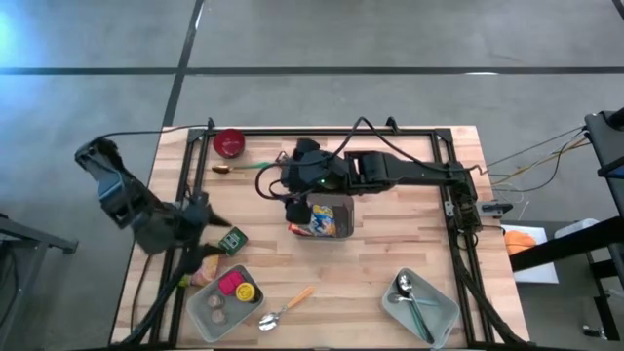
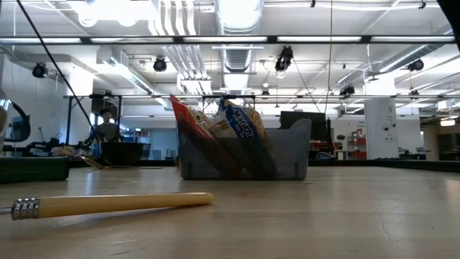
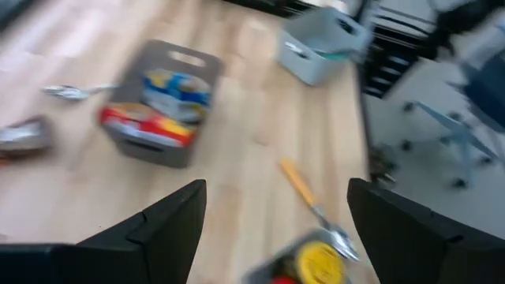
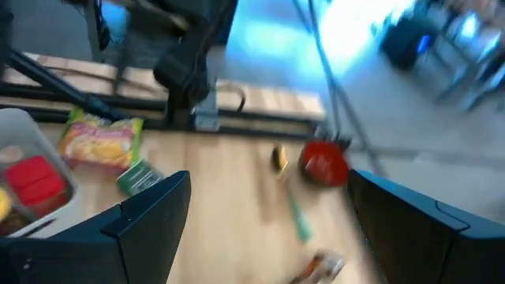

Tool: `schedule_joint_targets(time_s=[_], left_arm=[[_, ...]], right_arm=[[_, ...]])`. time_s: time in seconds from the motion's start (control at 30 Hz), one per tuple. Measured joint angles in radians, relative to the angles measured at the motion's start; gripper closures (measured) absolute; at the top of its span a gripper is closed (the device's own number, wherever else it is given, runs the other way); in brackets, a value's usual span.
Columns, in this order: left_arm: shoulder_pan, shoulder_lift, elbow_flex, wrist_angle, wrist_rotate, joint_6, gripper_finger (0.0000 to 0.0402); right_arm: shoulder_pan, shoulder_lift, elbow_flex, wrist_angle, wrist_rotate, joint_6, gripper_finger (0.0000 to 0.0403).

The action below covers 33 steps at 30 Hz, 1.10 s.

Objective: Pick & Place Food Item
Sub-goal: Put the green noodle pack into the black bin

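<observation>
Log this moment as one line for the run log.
left gripper: open, near green packet | right gripper: open, over grey snack bin | wooden-handled spoon: lying on table

Snack packets upright, grey bin, mid-table

Snack bags half-hidden in bin, spoon head cut off — both wrist views blurred

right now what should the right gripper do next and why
Probably lower the right gripper toward the snack packets in the grey plastic bin. Its fingers are open and empty, it hovers at the bin's far-left corner, and the packets stand upright.
</observation>
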Motion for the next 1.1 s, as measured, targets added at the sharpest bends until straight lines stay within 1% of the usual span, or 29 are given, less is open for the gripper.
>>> schedule_joint_targets(time_s=[0.13,0.2,0.3,0.37,0.43,0.5,0.6,0.67,0.83,0.97,1.1], left_arm=[[0.142,-0.005,0.000,0.005,0.006,0.104,0.0090],[0.214,-0.005,0.000,0.015,0.035,0.178,0.0090],[0.326,-0.003,0.000,0.029,0.094,0.244,0.0090],[0.402,-0.002,-0.001,0.028,0.129,0.278,0.0090],[0.472,-0.002,-0.001,0.028,0.156,0.322,0.0090],[0.531,-0.002,-0.001,0.027,0.163,0.367,0.0090],[0.595,0.006,-0.001,0.028,0.167,0.443,0.0090],[0.629,0.022,-0.001,0.026,0.168,0.495,0.0090],[0.667,0.110,-0.002,0.049,0.172,0.518,0.0090],[0.681,0.203,-0.003,0.104,0.212,0.532,0.0090],[0.713,0.252,-0.003,0.169,0.272,0.553,0.0090]], right_arm=[[-0.001,0.000,-0.002,0.110,0.000,-0.166,0.0064],[0.000,0.000,-0.002,0.160,-0.001,-0.185,0.0064],[0.001,0.000,-0.003,0.267,0.000,-0.026,0.0064],[-0.001,0.000,-0.003,0.290,0.003,0.100,0.0064],[-0.014,-0.006,0.012,0.244,0.020,0.180,0.0064],[-0.031,-0.023,0.018,0.141,0.060,0.246,0.0064],[-0.051,-0.067,0.020,0.015,0.152,0.416,0.0064],[-0.057,-0.098,0.021,-0.063,0.163,0.488,0.0064],[-0.054,-0.152,0.013,-0.169,0.157,0.495,0.0064],[-0.056,-0.203,0.009,-0.233,0.158,0.463,0.0064],[-0.059,-0.265,-0.008,-0.304,0.157,0.438,0.0064]])
